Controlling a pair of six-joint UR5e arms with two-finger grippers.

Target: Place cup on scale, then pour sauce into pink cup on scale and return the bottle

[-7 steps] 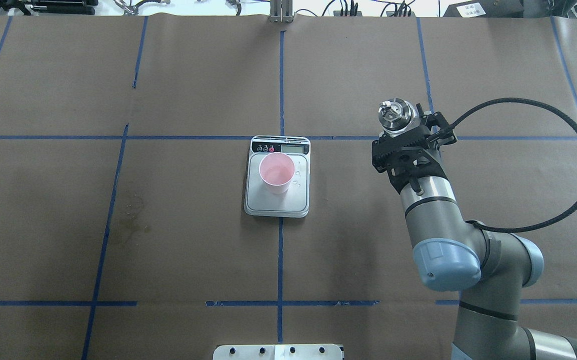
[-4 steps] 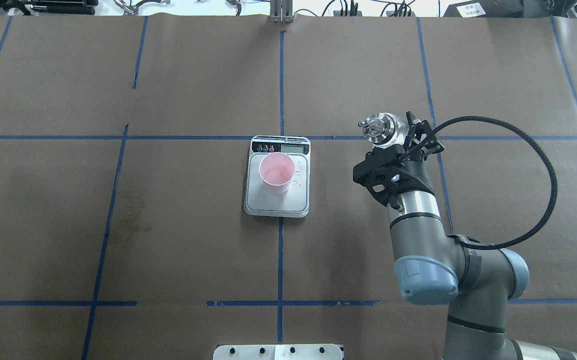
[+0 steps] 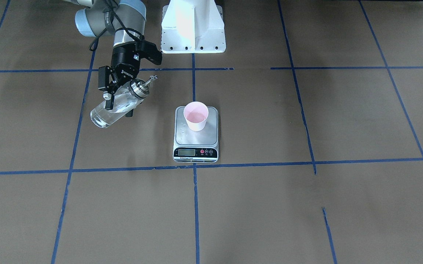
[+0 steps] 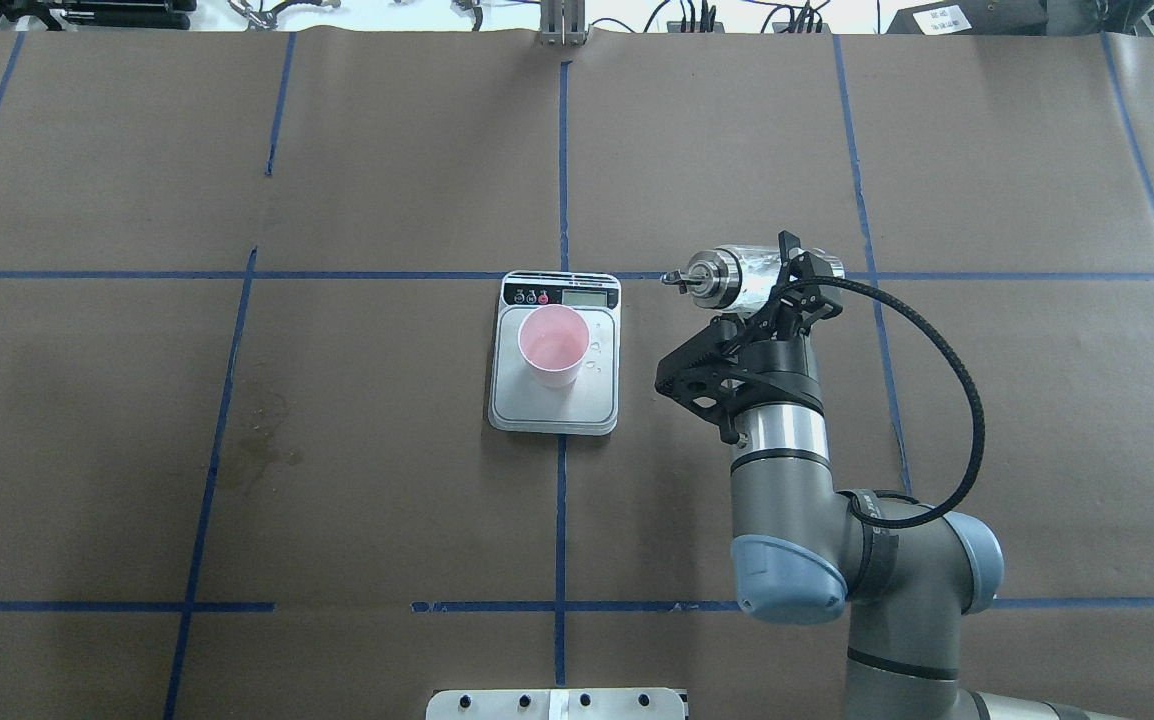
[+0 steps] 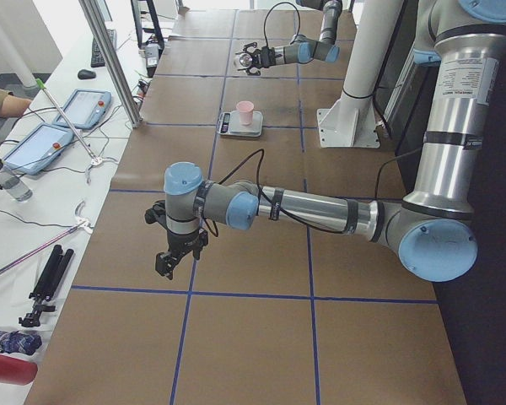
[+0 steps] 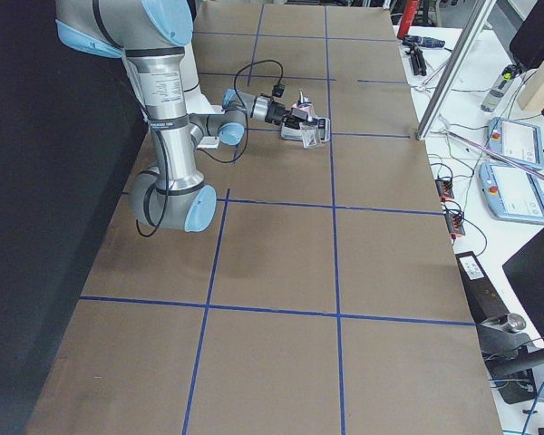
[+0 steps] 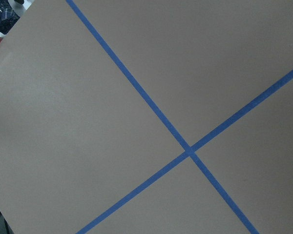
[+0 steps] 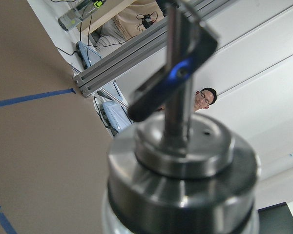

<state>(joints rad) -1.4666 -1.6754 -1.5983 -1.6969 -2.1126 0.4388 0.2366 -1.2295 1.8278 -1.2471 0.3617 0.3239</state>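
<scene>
The pale pink cup stands on the silver scale at the table's middle, also in the front view. Small drops lie on the platform beside it. My right gripper is shut on the clear glass bottle, held in the air right of the scale. The bottle lies strongly tilted, with its metal spout pointing toward the scale; clear sauce shows in it. The right wrist view is filled by the collar and spout. My left gripper shows only in the left side view; it is open.
A faint wet stain marks the brown paper left of the scale. The white robot base stands on the near side of the scale. Blue tape lines cross the table. Operators' tablets lie beyond the far edge, and a person watches.
My right arm has moved left toward the scale with the bottle. The bottle has tipped from upright to nearly lying, spout toward the scale. Cup and scale have not moved.
</scene>
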